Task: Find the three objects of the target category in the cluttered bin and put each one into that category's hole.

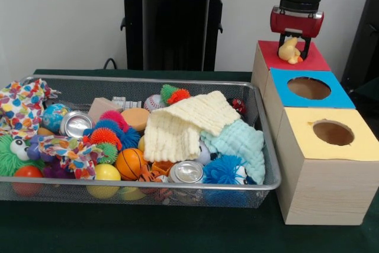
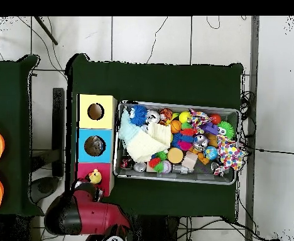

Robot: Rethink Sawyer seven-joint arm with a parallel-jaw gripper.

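Yellow duck (image 1: pixel 289 51) in pincer (image 1: pixel 293 48), overhead shows blue box (image 2: pixel 95 146) occupied

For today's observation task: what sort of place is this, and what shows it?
Probably a robotics lab: a gripper holds a yellow toy duck over sorting boxes, beside a wire bin of toys, with cables on a tiled floor.

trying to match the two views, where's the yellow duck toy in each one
Front view: the yellow duck toy sits upper right, in the gripper over the red box top.
Overhead view: lower left, on the same red top.
Shared landmark: blue box beside it.
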